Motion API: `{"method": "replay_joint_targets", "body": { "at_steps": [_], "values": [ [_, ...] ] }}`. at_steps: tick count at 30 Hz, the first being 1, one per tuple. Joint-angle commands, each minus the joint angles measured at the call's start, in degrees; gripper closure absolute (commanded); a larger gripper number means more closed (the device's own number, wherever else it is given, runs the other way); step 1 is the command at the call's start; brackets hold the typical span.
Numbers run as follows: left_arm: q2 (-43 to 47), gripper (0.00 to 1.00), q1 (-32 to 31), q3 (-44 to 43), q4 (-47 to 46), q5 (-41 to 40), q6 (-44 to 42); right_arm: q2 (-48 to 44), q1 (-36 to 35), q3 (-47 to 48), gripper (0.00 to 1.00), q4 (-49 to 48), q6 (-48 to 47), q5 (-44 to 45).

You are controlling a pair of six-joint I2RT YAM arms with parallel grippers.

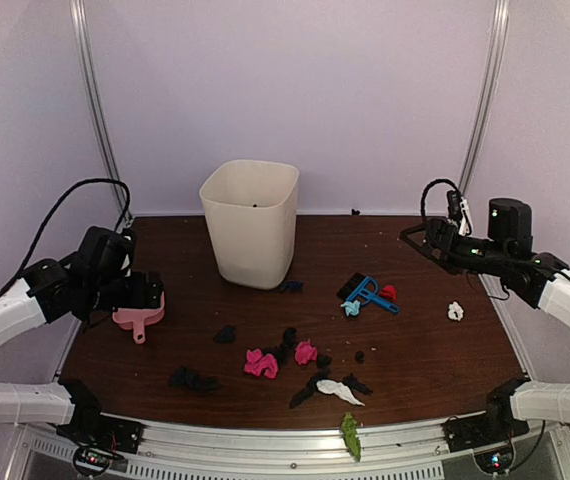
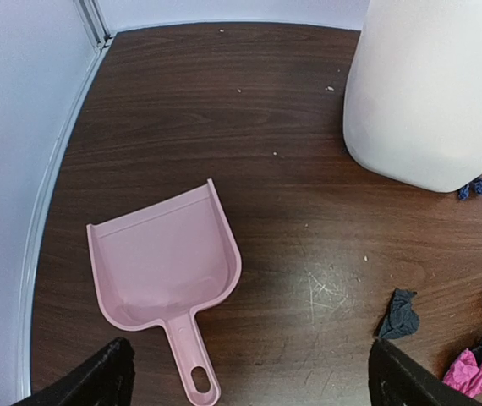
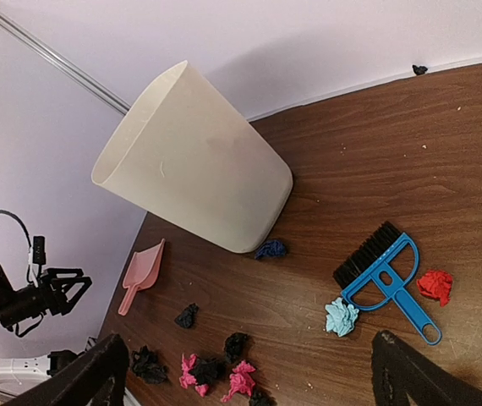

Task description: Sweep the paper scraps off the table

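Several paper scraps lie across the middle of the table: pink wads, black ones, a white one, a red one, a light blue one. A green one lies on the front rail. My left gripper is open and empty, held well above the pink dustpan, whose handle points toward it. My right gripper is open and empty, high over the table's back right. Its view shows the blue brush and scraps below.
A tall cream bin stands upright at the back centre, with a dark blue wad at its foot. The blue brush lies flat right of the bin. Walls and metal posts close the back and sides.
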State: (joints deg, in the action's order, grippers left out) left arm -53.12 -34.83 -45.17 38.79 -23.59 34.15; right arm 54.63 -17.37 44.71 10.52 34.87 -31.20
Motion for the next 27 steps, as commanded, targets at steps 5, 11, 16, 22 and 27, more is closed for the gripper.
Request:
{"method": "replay_joint_targets", "body": {
  "at_steps": [5,11,16,22,27],
  "values": [
    [0.5,0.02,-0.24,-1.06,-1.37,1.77,-1.04,2.4,0.01,2.98,0.0,5.53,-4.39,0.09],
    [-0.62,0.03,-0.24,-1.15,-1.74,3.87,-1.84,4.13,-0.29,4.23,0.0,11.67,-11.12,-0.69],
    [-0.96,0.04,-0.24,-1.15,-1.83,4.47,-2.0,6.42,-2.44,6.4,0.0,18.23,-15.9,3.47],
    [-0.96,0.05,-0.24,-0.8,-2.04,4.07,-1.9,11.97,-8.56,8.66,0.05,22.93,-18.53,13.67],
    [-1.18,0.06,-0.24,-0.87,-1.96,4.09,-1.9,18.74,-10.16,11.15,0.13,26.46,-19.95,20.16]
  ]
}}
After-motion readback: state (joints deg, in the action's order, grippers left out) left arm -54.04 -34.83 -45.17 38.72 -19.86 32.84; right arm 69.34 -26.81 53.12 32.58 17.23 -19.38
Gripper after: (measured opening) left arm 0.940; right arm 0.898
